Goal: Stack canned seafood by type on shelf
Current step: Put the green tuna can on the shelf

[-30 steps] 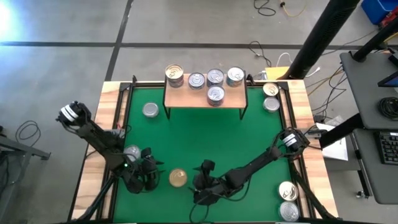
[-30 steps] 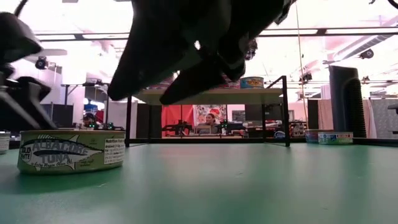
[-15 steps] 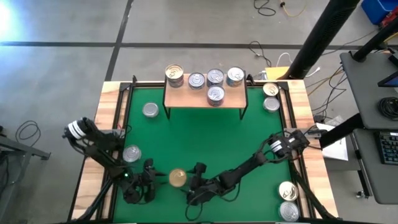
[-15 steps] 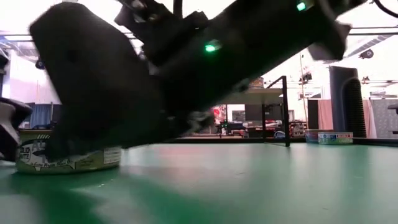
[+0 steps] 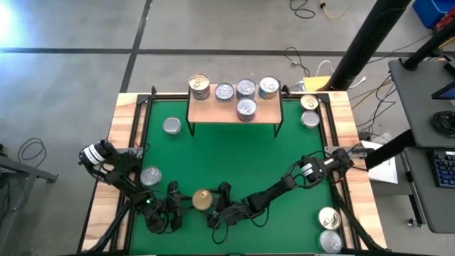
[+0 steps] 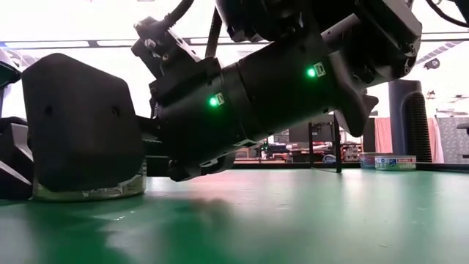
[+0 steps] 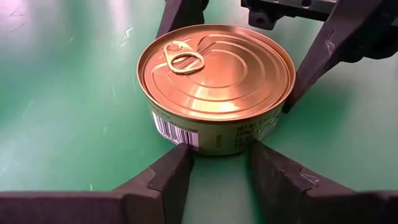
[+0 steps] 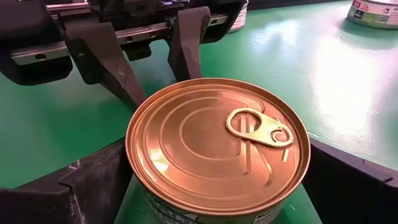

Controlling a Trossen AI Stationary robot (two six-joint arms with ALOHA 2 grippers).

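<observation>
Near the bottom centre of the overhead frame, the gold-topped tuna can (image 5: 202,200) sits on the green mat, with the right gripper (image 5: 217,206) spread wide around it, not yet clamped. The left gripper (image 5: 174,206), part-open, crowds the can's other side, so closing now risks the two colliding, I'd say.

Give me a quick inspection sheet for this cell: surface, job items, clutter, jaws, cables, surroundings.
Surface: green mat, wooden border.
Job's things: gold-top can near front edge; several cans on shelf, some stacked; silver cans loose on mat and border.
Clutter: nothing seen.
Grippers: right gripper open, jaws straddling gold-top can; left gripper at its other side, jaws narrower than the can.
Cables: loose cords on floor behind table.
Surroundings: desk with keyboard to the right.
</observation>
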